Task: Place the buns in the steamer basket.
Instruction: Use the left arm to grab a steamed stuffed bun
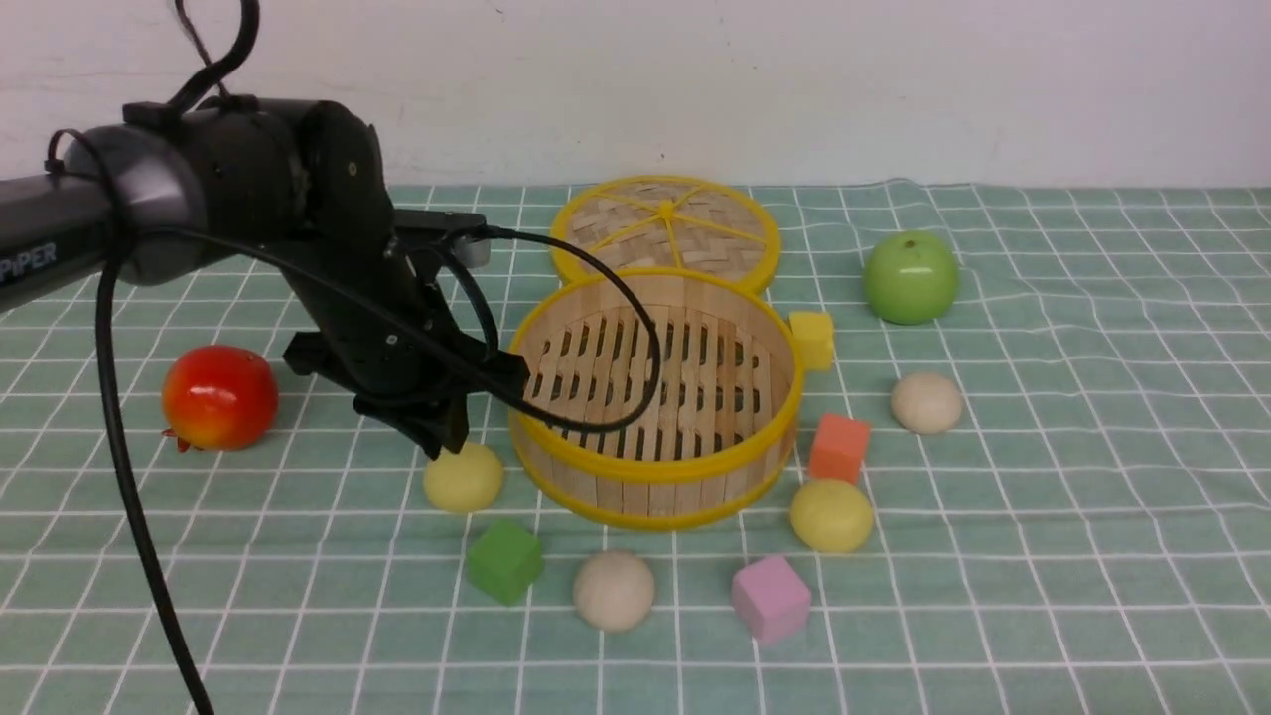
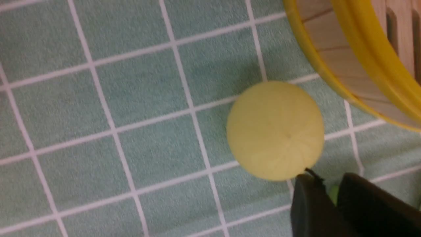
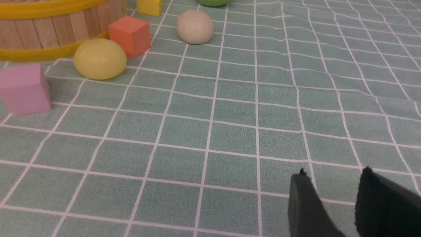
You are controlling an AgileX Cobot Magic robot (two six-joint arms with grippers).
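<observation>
Bamboo slats are forming the wall and slotted floor of the basket, with glossy yellow hoops ringing its top and bottom. It is sitting upright in the middle of the green-checked bench, mouth facing up. Being round, it is showing no long axis, and nothing is lying inside it.

All four buns are resting on the bench outside the basket. Each is a smooth matte dome, flat side down and crown up, round with no long axis.
- The left yellow bun is sitting just beside the basket's left wall, not touching it.
- The right yellow bun is lying at the basket's near right, just beside an orange cube.
- The near beige bun is sitting in front of the basket, between a green cube and a pink cube.
- The far beige bun is lying well to the right, nearer than a shiny green apple.

A flat woven lid is lying behind the basket, toward the bench's far edge.

The left claw is hanging over the left yellow bun. Its dark fingers are standing a little apart and gripping nothing. The bun is lying just beyond the tips rather than between them. The tips are still above the bun, not touching it.

The right claw is hovering low over bare bench. Its jaws are parted and empty, with the right yellow bun and far beige bun well ahead of it.
</observation>
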